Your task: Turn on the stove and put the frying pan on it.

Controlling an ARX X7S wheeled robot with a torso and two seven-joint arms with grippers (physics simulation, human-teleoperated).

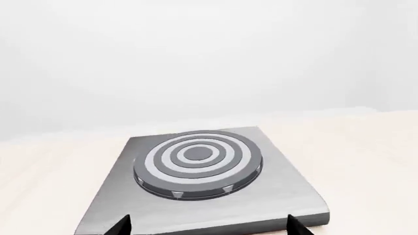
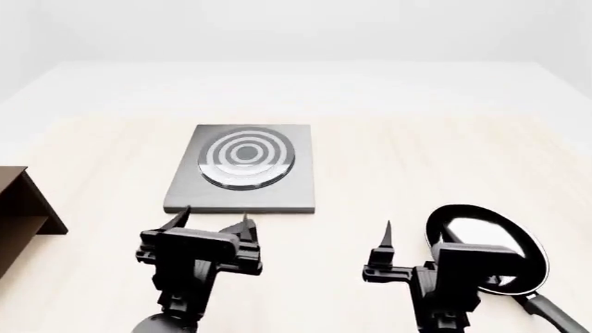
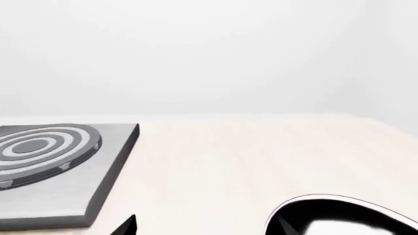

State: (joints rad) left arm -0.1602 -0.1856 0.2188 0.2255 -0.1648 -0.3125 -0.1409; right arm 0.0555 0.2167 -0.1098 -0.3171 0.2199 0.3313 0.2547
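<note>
- My left gripper (image 2: 211, 220): fingers spread wide, holding nothing, clear of the tabletop (image 2: 389, 159).
- The stove (image 2: 244, 168) lies just ahead of it.
- My right gripper (image 2: 412, 232): also parted and empty.
- The frying pan (image 2: 483, 247) sits on the tabletop, just beside its right finger; contact uncertain.

Pale beige wood-grain tabletop (image 2: 416, 159), plain white walls w/ even light, brown wooden shelf (image 2: 23, 215) at left edge.

No readable text, label, brand or number shows on anything.
</note>
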